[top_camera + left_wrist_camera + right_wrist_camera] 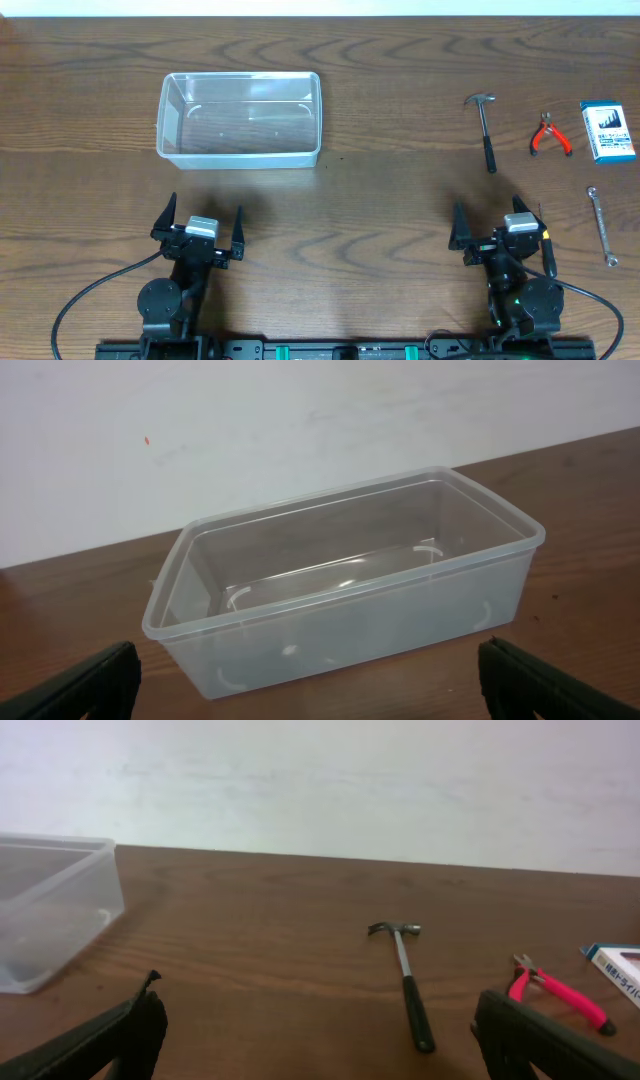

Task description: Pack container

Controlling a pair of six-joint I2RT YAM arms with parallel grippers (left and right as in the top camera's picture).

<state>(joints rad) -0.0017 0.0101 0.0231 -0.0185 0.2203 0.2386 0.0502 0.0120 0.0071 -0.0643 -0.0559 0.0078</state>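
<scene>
While both jaws stood wide and empty, the right gripper point(499, 225) faced the hammer point(487, 135) straight ahead, handle pointing back at it; the container point(240, 120) lay by the desk's point(390, 250) far edge, ahead of the left gripper point(205, 215).

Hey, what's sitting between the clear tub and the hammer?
Nothing: only bare table lies between the tub and the hammer, as the overhead view shows.

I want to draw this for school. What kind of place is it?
Probably a robot practice bench, not a home. A wooden table stands by a bare white wall, two robot arms sit at its edge, and a hammer, pliers and an empty clear tub are laid out.
</scene>
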